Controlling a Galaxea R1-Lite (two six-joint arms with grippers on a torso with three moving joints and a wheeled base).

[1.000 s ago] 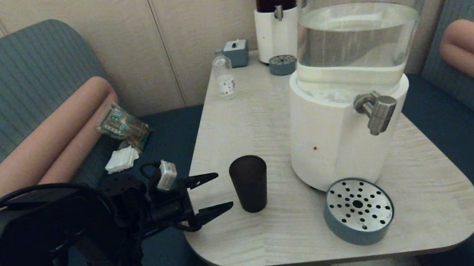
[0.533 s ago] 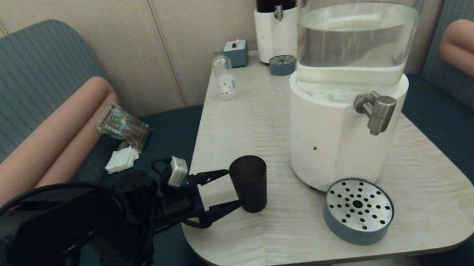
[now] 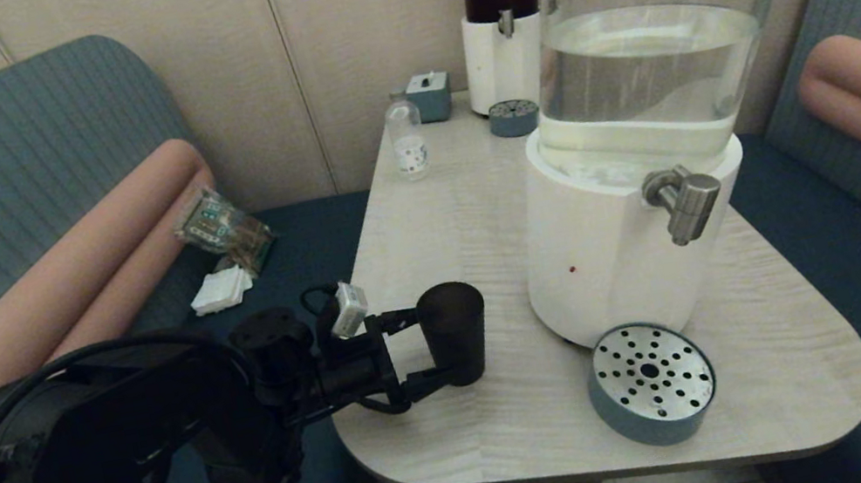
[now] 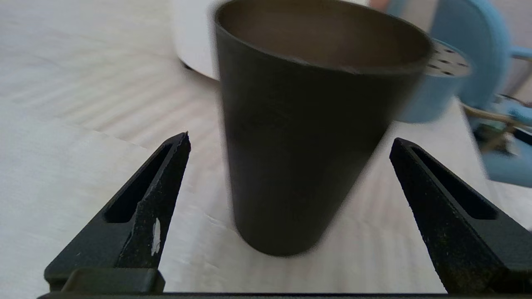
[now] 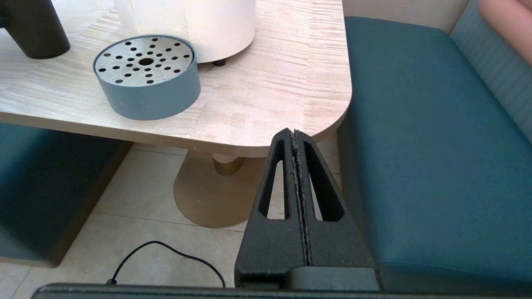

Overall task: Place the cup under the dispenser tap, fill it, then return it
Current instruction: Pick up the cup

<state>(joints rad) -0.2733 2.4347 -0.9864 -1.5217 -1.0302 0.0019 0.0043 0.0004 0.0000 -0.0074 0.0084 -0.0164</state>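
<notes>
Pale wood-grain table (image 3: 517,430) up front, set between teal bench seats. Found the right gripper (image 5: 296,137) parked low off the table's near corner, its two fingers pressed together on nothing. Found the left gripper (image 3: 424,347) reaching in level from the table's left edge, spread wide, one finger (image 4: 162,174) to either side of the cup (image 3: 455,330) and neither seen to touch its wall. Noted the cup upright on the table near that left edge, empty as far as the wrist view showed, just left of the dispenser's white base (image 3: 603,264) and well short of the spout. Judged the step in hand to be the first grasp: fingers around the cup, not yet closed, nothing lifted. Judged the next move to call for closing on the tapered wall at mid-height, firmly enough to stop a slip, then lifting and carrying it rightward around the base. Saw the round perforated drip tray (image 3: 650,380) at the foot of the base, with the dispenser tap (image 3: 685,204) jutting out above and a little to the right of it, so the cup would need centring under the spout, not merely on the tray. Farther back, noted the clear tank (image 3: 644,44) part full of water, a small labelled bottle (image 3: 406,139) and a slimmer dark-liquid dispenser (image 3: 500,8) by the wall
</notes>
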